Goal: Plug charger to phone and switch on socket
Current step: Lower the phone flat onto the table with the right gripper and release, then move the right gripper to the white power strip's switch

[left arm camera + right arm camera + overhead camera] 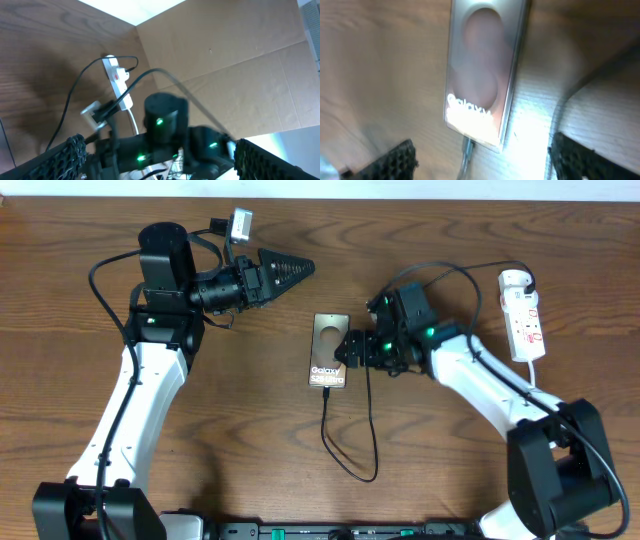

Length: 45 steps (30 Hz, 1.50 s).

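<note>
Overhead, the phone lay flat in the middle with the charger meeting its lower edge. The right wrist view showed the tip seemingly seated there, so I judged the plugging done and only the switch left. My right gripper sat just beside the phone's right edge, jaws wide apart and holding nothing, and my left gripper hovered up-left, jaws likewise apart. The socket lay well apart at the far right, with the charger's slack arching across the approach.
</note>
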Tool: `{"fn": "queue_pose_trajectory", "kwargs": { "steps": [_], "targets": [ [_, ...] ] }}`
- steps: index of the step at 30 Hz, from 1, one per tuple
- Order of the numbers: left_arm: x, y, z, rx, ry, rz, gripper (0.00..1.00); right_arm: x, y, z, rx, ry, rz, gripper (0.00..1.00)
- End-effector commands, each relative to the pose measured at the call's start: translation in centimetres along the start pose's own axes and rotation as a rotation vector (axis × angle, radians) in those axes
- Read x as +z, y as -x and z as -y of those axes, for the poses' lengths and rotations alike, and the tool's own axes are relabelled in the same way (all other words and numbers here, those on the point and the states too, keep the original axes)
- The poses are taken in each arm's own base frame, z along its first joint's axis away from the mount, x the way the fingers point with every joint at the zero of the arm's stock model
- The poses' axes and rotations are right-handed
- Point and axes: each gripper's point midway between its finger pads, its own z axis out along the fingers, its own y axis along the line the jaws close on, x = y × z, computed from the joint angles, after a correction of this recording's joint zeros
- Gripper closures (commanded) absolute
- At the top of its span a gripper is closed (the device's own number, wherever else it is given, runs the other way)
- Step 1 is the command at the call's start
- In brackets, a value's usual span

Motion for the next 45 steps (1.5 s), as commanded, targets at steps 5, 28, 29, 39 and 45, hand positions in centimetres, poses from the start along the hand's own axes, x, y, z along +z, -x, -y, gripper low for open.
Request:
{"fn": "queue_pose_trajectory", "kwargs": {
  "steps": [5,28,29,39,45],
  "targets": [
    [-0.3,0.3,0.9,0.033,-0.008,0.01,0.05,-4.8,0.7,5.4,-0.056,-0.416,0.011,0.01],
    [-0.3,0.3,0.9,0.033,-0.008,0.009,0.05,-3.6,-1.4,13.8,-0.028,-0.638,0.043,0.01],
    [-0.3,0.3,0.9,0.033,-0.008,0.01,0.05,-3.7,-1.3,14.1,-0.011,-0.641,0.046,0.01],
    [-0.3,0.3,0.9,0.033,-0.008,0.01,0.05,-4.7,-1.1,16.4,0.116,-0.663,0.064,0.01],
    [-0.3,0.3,0.9,0.033,-0.008,0.009,0.05,-6.3,-1.9,18.6,0.227,-0.749,0.068,0.01]
  ]
}}
